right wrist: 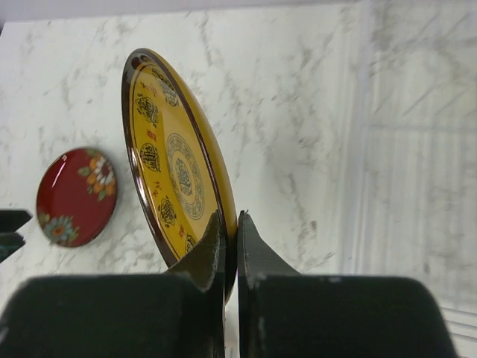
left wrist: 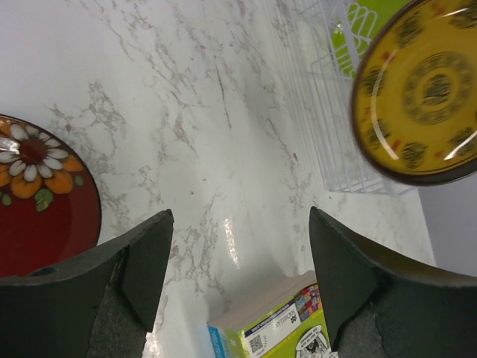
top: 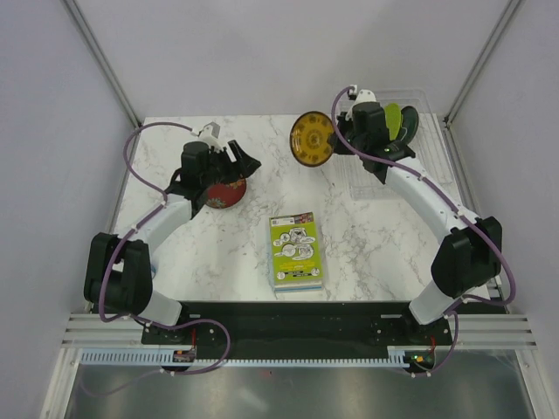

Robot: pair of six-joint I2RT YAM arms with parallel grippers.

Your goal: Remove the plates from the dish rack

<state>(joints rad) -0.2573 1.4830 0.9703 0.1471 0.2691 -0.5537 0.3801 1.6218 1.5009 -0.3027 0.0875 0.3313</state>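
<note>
Right fingers (right wrist: 216,250) clenched on yellow plate (right wrist: 175,171), we are holding it upright clear of dish rack (left wrist: 320,112) for placing; left fingers (top: 243,161) released.

Left pincer (left wrist: 240,216) gapes open; right pincer (right wrist: 229,218) is clamped, arm outstretched.

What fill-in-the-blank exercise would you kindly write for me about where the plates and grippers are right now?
The yellow plate is clamped by its rim in the ____ gripper.
The only plate in the dish rack is coloured ____.
The left gripper, near the red plate, is ____ and empty.
Missing words: right; green; open.
</note>
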